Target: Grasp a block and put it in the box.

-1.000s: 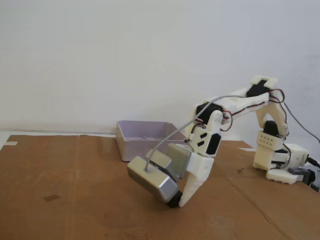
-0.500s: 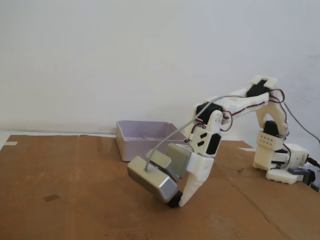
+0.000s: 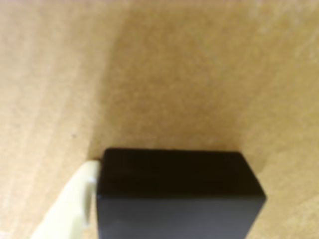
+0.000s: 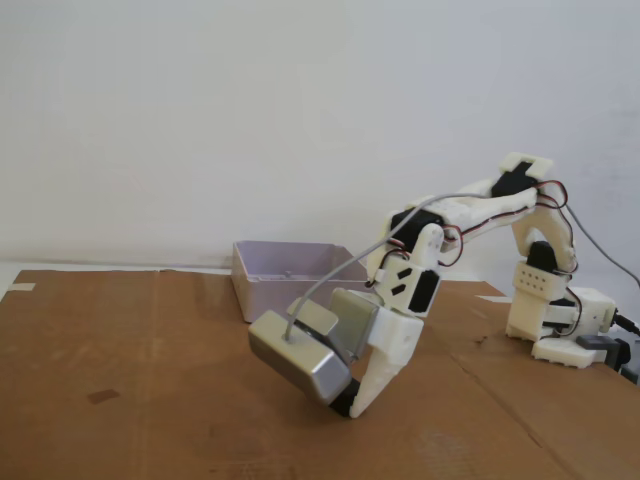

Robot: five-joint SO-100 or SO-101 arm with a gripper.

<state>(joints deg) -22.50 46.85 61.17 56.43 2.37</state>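
1. Because only one pale finger [image 3: 75, 199] shows in the wrist view, beside the left face of the block [image 3: 179, 191], and the other is out of frame, I cannot tell whether the jaws are clamped on the block or merely standing beside it. If they are not, a lift would likely leave it on the cardboard [image 4: 150, 380].
2. Behind the jaws and up-left of them in the fixed view stands the box [image 4: 290, 275]. Its floor, as far as the low walls let me see, looks bare, though the near part is hidden. No block lies in it that I can make out.
3. The silver camera module [image 4: 300, 362] hangs just left of the jaws and low over the cardboard. A carry toward the box could knock it against the box's near wall and push the box back.
4. The gripper [image 4: 352, 405] is tipped down with its fingertip near the cardboard, so further descent risks grinding into the surface.
5. The block sits at the jaws, a dark sliver [image 4: 345, 403] under the fingertip. A hold on one end could let it pivot and drop.
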